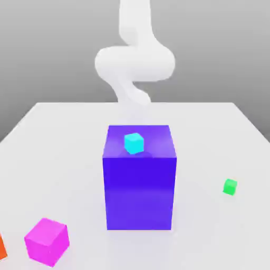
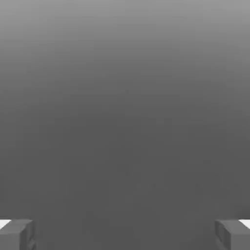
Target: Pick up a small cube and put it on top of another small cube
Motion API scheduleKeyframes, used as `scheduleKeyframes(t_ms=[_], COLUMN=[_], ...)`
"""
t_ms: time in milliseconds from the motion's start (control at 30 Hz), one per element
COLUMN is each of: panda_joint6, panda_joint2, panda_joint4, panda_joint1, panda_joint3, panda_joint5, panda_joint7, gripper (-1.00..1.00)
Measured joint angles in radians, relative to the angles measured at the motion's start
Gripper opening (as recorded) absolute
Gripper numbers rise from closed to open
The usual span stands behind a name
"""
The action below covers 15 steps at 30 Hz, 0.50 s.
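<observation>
Arm (image 1: 136,60) folded behind the blue-violet block (image 1: 140,184); gripper (image 2: 125,234) held empty, fingers set wide apart in hand view.

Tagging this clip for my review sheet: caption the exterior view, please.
Cyan cube atop a blue-violet block, magenta cube and green cube on the table.

A big white table (image 1: 200,137) holds everything up. A tall blue-violet block (image 1: 139,192) stands on it in the middle, and a bright pink cube (image 1: 47,241) sits near the front on the exterior view's left, with a bit of an orange thing (image 1: 2,248) beside it. A tiny green cube (image 1: 230,186) sits on the exterior view's right.
</observation>
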Motion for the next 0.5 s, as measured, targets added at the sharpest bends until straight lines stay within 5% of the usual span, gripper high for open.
scheduleKeyframes(t_ms=[500], panda_joint6=[0.174], panda_joint2=[0.555], panda_joint4=[-0.069], panda_joint1=[0.011], panda_joint3=[-0.209], panda_joint5=[0.186], panda_joint7=[-0.163], gripper=[0.00])
